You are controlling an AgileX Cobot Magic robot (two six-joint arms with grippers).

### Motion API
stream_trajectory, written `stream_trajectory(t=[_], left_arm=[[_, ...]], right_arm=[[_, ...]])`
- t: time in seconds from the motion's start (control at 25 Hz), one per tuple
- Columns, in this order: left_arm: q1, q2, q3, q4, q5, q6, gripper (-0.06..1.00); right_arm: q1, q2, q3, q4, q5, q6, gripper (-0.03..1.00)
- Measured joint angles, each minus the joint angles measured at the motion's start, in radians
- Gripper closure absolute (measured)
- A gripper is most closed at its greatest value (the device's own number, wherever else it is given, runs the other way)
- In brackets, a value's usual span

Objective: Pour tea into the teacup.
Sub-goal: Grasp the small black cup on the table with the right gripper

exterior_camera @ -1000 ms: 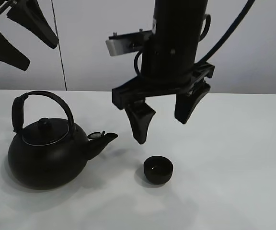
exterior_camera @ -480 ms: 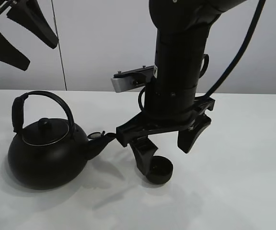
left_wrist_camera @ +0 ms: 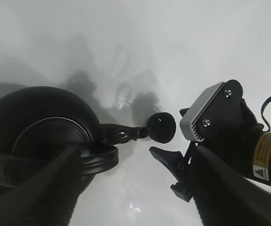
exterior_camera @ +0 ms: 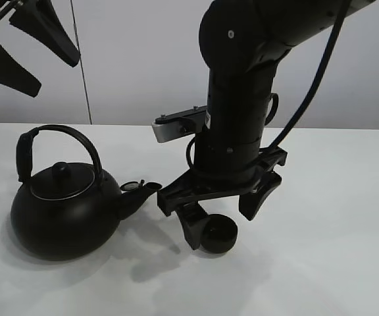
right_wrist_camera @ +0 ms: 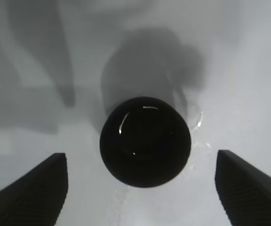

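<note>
descent: your right gripper (exterior_camera: 221, 227) has dropped over the teacup (exterior_camera: 217, 234), jaws released either side. cup sits at 4 o'clock from the kettle (exterior_camera: 64, 210). left gripper (left_wrist_camera: 136, 153) hangs released; pouring not begun.

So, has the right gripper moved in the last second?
Yes. The right gripper has come down: it hung well above the teacup, and now straddles it, jaws open. The kettle has not shifted.
</note>
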Motion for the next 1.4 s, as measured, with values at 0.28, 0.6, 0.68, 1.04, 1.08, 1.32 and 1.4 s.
stream_trajectory(t=[0.28,0.6,0.68,1.04,1.08,1.32,1.4], left_arm=[[0.0,0.0,0.0,0.0,-0.003,0.0,0.47],[0.0,0.0,0.0,0.0,-0.013,0.0,0.47],[0.0,0.0,0.0,0.0,-0.015,0.0,0.47],[0.0,0.0,0.0,0.0,-0.017,0.0,0.47],[0.0,0.0,0.0,0.0,-0.017,0.0,0.47],[0.0,0.0,0.0,0.0,-0.017,0.0,0.47],[0.0,0.0,0.0,0.0,-0.017,0.0,0.47]], right_arm=[[-0.032,0.034,0.0,0.008,-0.039,0.019,0.38],[-0.038,0.068,0.0,0.06,-0.045,0.02,0.42],[-0.038,0.07,0.0,0.063,-0.047,0.02,0.5],[-0.038,0.054,0.0,0.065,-0.047,0.02,0.57],[-0.038,0.042,0.0,0.065,-0.047,0.02,0.57],[-0.039,-0.08,0.0,0.066,-0.04,0.02,0.57],[-0.039,-0.11,0.0,0.066,-0.037,0.02,0.57]])
